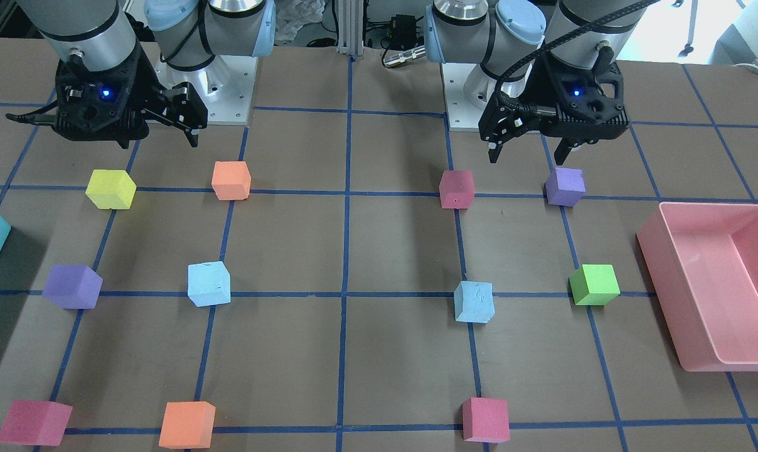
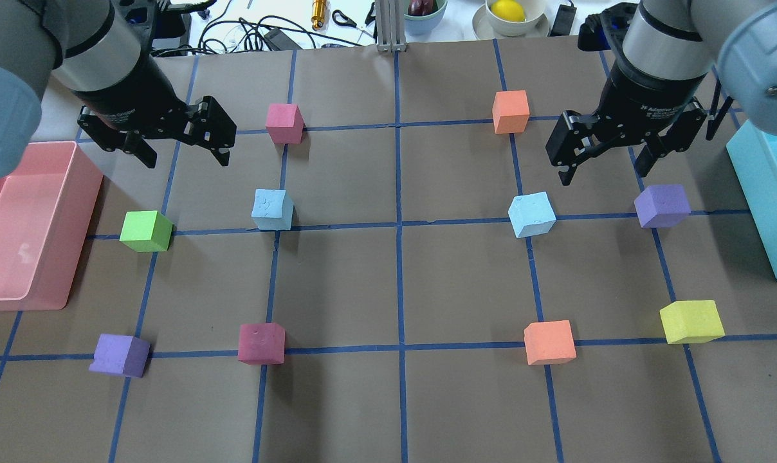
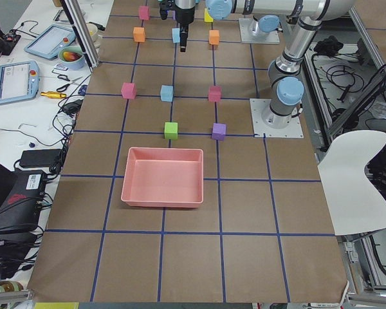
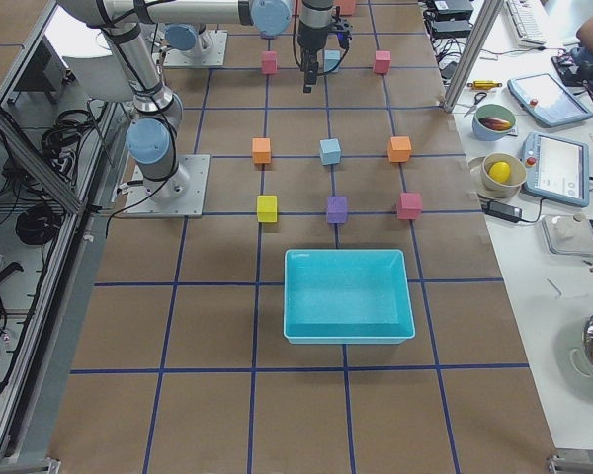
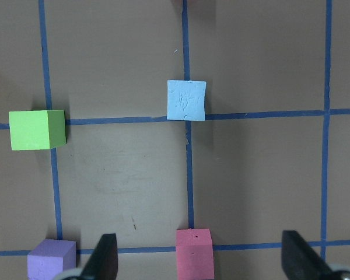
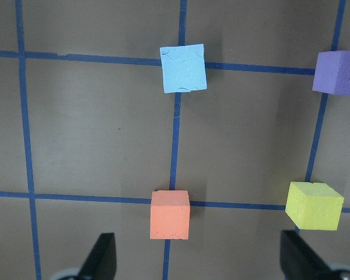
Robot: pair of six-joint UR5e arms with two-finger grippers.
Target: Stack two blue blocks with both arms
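Front view: left tool spread wide, holding nothing, above the tabletop on the pink tray side. The right tool is spread too, empty, at the end far from the tray. The near blue block sits on the tabletop, green block between it and the tray. The far blue block is well apart from the tray.
Overhead view: both blue blocks lie flat, well apart, neither touched by a tool.
Left wrist view: near blue block ahead of the spread tool, green block off to one side.
Right wrist view: far blue block ahead of the spread tool, orange block nearer it.
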